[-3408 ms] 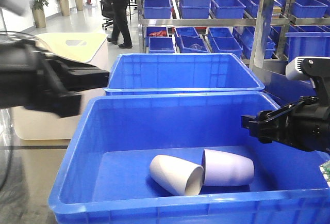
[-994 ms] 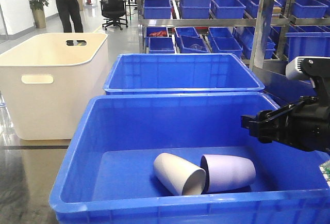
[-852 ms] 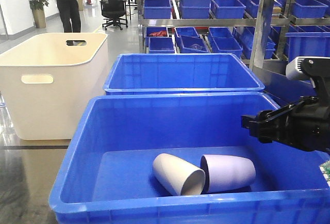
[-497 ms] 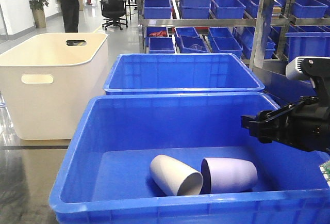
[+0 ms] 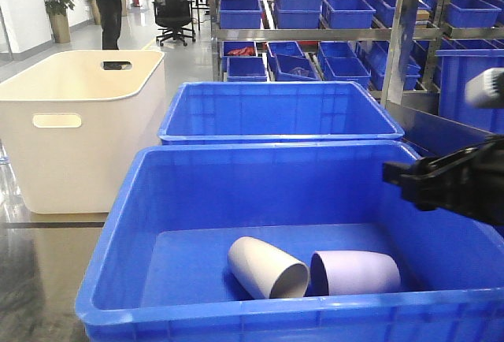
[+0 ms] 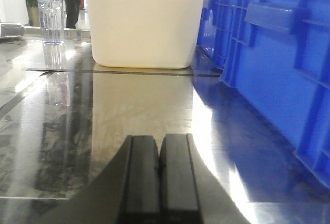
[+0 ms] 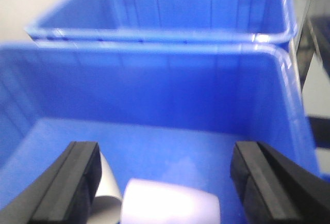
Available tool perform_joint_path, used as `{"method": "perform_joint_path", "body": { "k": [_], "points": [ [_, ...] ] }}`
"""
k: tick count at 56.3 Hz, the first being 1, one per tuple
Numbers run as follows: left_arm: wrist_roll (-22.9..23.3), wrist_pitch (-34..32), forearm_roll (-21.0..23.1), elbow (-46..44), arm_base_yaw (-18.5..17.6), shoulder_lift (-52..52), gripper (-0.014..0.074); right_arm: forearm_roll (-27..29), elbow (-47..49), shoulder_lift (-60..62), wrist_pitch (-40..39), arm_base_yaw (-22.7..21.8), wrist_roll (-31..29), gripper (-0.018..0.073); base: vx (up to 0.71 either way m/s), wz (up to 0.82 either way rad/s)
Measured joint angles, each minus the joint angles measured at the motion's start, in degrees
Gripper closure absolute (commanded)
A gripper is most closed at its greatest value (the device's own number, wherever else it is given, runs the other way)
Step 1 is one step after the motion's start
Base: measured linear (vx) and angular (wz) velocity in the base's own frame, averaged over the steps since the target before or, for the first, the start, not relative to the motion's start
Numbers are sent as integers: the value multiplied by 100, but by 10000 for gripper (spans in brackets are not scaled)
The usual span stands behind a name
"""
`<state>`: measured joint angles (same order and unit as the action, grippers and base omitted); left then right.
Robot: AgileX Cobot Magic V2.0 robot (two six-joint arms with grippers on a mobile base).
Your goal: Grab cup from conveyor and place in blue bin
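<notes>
Lavender cup just rolled a bit rightward inside the blue bin and lies beside the white cup. My right gripper is spread wide and empty, pulling away above it, so I'd call that drop done. Left gripper is pinched closed outside the bin.

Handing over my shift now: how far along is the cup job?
Two cups, white and lilac, lie in the blue bin. Nothing is in hand: the right gripper is open above them, the left gripper shut and empty. The conveyor is not in view, so the remainder is unknown.
</notes>
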<state>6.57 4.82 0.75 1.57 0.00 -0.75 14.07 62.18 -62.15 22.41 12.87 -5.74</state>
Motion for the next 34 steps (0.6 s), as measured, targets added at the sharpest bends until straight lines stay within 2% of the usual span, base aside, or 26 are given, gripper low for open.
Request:
{"method": "perform_joint_path", "body": {
  "k": [6,17,26,34],
  "points": [
    [0,0,0,0,0,0,603,25,-404,745,-200,0,0,-22,0,0],
    [0,0,0,0,0,0,603,25,-1732,2448,-552,0,0,0,0,0],
    [0,0,0,0,0,0,603,-55,-2863,3764,-808,0,-25,78,0,0],
    [6,0,0,0,0,0,603,-90,-3806,4923,-730,0,-33,166,0,0]
  ]
}}
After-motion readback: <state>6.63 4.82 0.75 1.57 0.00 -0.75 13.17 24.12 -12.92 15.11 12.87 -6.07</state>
